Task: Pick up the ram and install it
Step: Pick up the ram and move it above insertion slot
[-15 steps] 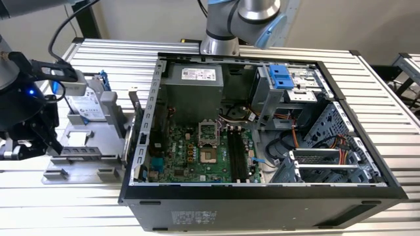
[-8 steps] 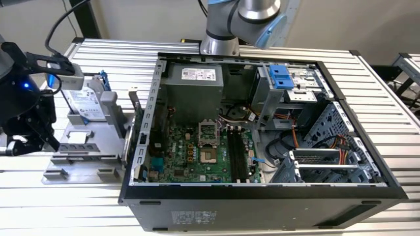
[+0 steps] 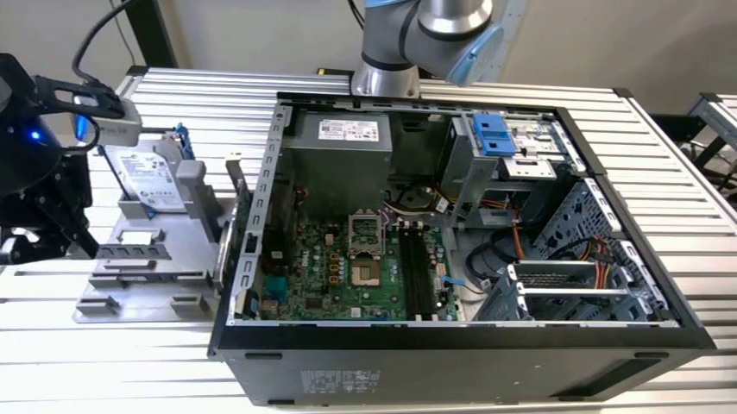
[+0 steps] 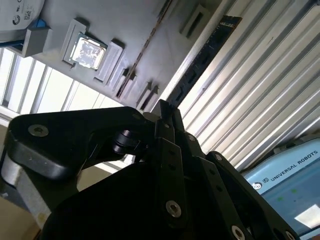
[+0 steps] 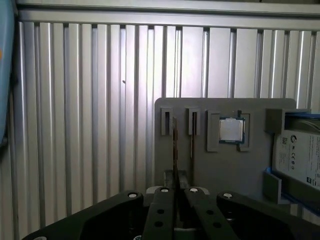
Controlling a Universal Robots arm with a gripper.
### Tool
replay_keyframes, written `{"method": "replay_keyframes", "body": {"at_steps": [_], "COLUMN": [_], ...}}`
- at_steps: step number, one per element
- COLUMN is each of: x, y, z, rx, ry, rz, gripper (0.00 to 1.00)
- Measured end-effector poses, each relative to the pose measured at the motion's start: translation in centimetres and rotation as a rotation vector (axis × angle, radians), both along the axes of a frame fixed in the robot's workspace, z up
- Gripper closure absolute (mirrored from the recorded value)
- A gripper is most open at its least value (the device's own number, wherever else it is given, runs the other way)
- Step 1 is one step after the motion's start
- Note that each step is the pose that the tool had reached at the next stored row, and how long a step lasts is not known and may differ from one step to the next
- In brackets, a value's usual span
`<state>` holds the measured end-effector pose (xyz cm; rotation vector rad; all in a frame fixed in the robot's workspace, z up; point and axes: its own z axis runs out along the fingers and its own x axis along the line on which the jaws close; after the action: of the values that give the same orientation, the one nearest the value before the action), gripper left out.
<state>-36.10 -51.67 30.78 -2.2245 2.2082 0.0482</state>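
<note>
The ram (image 3: 136, 252) is a thin dark stick held above the grey holder tray (image 3: 144, 289), at the exterior view's left beside the open computer case. My gripper (image 3: 88, 250) is at the stick's outer end. In the first wrist view the ram (image 5: 174, 150) runs edge-on away from the gripper (image 5: 176, 186), whose fingers stand close together on its near end. In the second wrist view the gripper (image 4: 167, 107) meets the end of the ram (image 4: 205, 55). The ram is clear of the tray.
On the same tray are a silver hard drive (image 3: 150, 177) and a processor chip (image 5: 231, 130). A second thin stick (image 5: 192, 140) stands beside the ram. The open case holds the motherboard with long black slots (image 3: 417, 272). The ribbed metal table (image 3: 103, 362) surrounds everything.
</note>
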Motion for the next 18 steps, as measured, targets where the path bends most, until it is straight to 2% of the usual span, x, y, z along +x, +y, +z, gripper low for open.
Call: {"method": "replay_keyframes", "body": {"at_steps": [18], "x": [0.0], "y": [0.0], "z": [3.67], "rx": [0.0], "ry": [0.0001], "rz": [0.0], "gripper": [1.0]}}
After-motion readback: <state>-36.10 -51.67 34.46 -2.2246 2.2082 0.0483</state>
